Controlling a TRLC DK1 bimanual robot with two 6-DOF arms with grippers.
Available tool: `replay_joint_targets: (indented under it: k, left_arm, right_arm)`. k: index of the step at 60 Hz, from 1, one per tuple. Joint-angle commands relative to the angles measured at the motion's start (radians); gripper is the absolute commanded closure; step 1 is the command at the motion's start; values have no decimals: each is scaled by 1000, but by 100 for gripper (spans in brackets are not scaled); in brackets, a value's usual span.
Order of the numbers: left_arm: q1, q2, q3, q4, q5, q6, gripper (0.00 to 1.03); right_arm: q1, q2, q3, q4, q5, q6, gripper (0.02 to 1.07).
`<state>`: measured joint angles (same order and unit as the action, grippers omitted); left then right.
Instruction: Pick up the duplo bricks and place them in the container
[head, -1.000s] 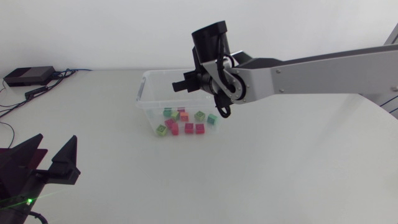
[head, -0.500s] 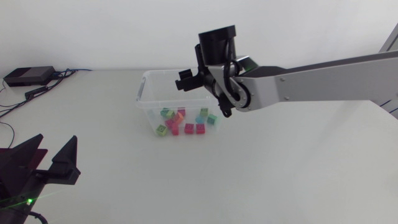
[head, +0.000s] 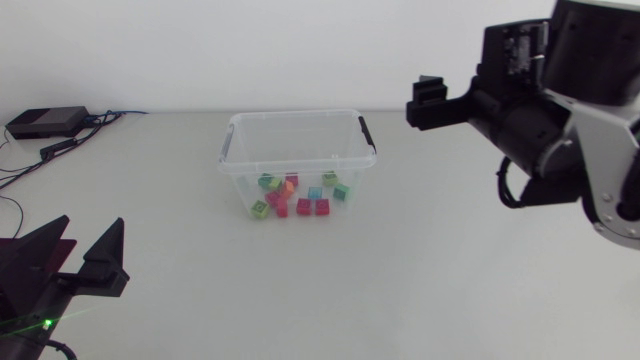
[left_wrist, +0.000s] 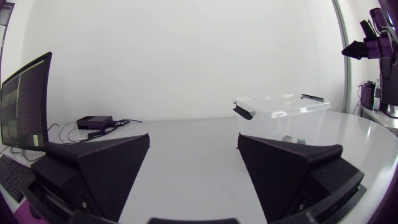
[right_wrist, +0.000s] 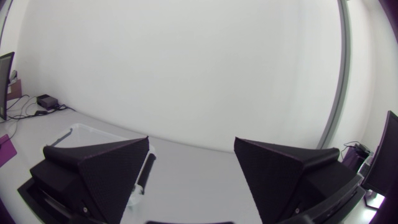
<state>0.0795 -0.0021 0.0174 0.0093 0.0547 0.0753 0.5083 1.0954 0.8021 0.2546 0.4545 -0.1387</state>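
The clear plastic container (head: 232, 135) with black handles stands at the table's middle. Several duplo bricks (head: 295, 195) in red, green, orange and blue lie on its floor. My right arm is raised at the right of the head view, away from the box. In its wrist view my right gripper (right_wrist: 191, 143) is open and empty, with the container (right_wrist: 87, 132) below and beside it. At the near left my left gripper (head: 92, 230) rests open and empty. Its wrist view looks across the table at the container (left_wrist: 283, 115).
A black box (head: 45, 122) with cables sits at the back left corner of the table. White table surface lies all around the container.
My right gripper opened above the container, and a light blue brick now lies among the others. The right arm then swung up and away to the right. The left arm kept still.
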Motion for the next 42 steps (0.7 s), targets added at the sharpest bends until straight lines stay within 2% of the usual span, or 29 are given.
replay_joint_targets:
  k: [1,25,42]
  left_arm:
    - [6,-12,-17,1,-1,6,4]
    - [6,-12,-17,3,-1,5,4]
    - [-22,-7,-17,-1,-19,-21,4]
  right_arm:
    - [-40,-95,-76,11,10,-50,8]
    - [-179,-600,-377,-49,-10,-143,8]
    - [-287,-763,-516,-116,-155,-51,8]
